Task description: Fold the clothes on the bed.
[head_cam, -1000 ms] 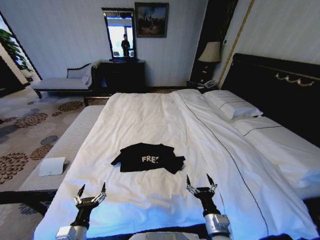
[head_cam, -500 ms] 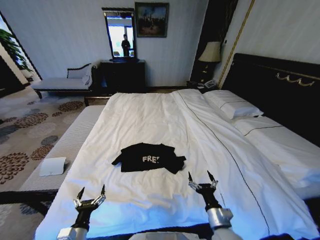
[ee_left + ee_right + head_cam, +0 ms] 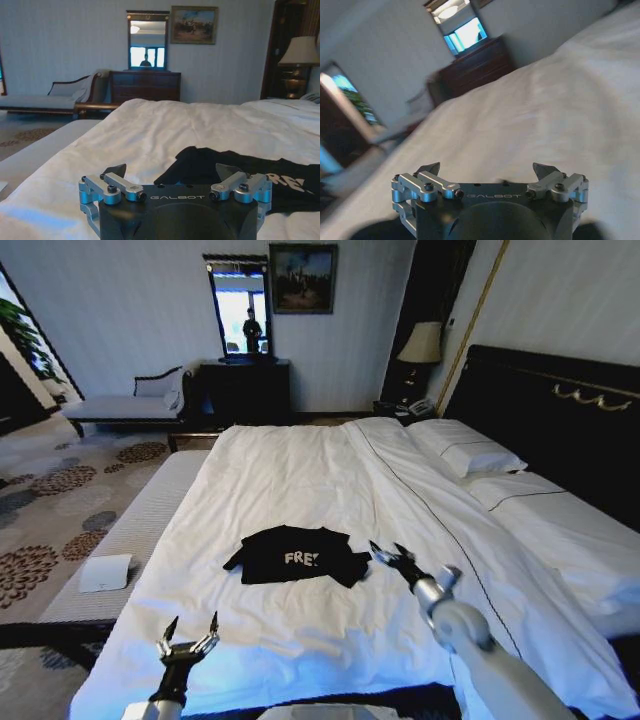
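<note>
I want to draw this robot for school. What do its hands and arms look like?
The left gripper and the right gripper are alike: a black body with white GALBOT lettering, silver metal links with round black bolts, and two pointed black fingers. In the head view, the right gripper sits on a black wrist, then a shiny silver-grey rounded arm.

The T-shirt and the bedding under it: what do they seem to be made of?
The black T-shirt looks like soft, matte knit fabric, probably cotton: it lies limp and rumpled, with white printed lettering on it. The bedding on the bed looks like smooth white woven cloth, likely cotton: it shows shallow creases and a slight sheen, with a thin dark line along the duvet. Exact fibres cannot be told.
</note>
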{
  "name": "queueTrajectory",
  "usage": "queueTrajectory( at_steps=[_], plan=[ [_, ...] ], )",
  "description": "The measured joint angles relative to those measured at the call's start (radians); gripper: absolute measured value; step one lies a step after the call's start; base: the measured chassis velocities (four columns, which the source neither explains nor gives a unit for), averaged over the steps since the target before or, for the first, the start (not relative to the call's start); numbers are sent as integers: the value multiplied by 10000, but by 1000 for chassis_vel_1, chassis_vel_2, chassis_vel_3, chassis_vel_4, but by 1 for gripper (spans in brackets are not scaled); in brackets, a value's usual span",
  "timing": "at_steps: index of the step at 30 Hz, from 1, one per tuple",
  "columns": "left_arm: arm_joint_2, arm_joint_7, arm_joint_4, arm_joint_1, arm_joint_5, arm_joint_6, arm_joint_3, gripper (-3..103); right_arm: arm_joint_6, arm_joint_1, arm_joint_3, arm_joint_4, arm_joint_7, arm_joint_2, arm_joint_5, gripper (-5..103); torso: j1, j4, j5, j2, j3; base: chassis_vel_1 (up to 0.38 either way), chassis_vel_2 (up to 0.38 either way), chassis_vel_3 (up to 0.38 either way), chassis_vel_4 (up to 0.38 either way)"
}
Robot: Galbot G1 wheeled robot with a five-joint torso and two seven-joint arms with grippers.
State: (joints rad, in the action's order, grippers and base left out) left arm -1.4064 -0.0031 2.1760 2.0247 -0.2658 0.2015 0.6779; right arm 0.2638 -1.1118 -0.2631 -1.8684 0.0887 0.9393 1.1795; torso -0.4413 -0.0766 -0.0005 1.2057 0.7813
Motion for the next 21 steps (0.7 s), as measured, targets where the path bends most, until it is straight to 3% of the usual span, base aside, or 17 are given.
queueTrajectory(
  at_steps=[2,6,9,13,21],
  plan=[
    [18,16,61,-74,112,-25,-106,100,147,953,817,624,70,327,1093,100,0,-5,7,-1,0,0,0,0,0],
    [-17,16,102,-65,328,-48,-229,100,216,1826,1501,1669,110,935,1449,100,0,-2,4,0,0,0,0,0,0],
    [-113,8,125,101,586,-38,-274,100,260,2526,1976,3243,-217,1736,1124,100,0,-3,2,0,0,0,0,0,0],
    [-162,-12,178,280,643,76,-208,100,269,2841,2039,4434,-589,2206,574,100,0,-2,6,-1,0,0,0,0,0],
    [-319,-41,209,530,894,274,-145,100,-145,3142,1805,5585,-1366,2056,-252,100,0,-6,4,0,-2,0,0,0,0]
  ],
)
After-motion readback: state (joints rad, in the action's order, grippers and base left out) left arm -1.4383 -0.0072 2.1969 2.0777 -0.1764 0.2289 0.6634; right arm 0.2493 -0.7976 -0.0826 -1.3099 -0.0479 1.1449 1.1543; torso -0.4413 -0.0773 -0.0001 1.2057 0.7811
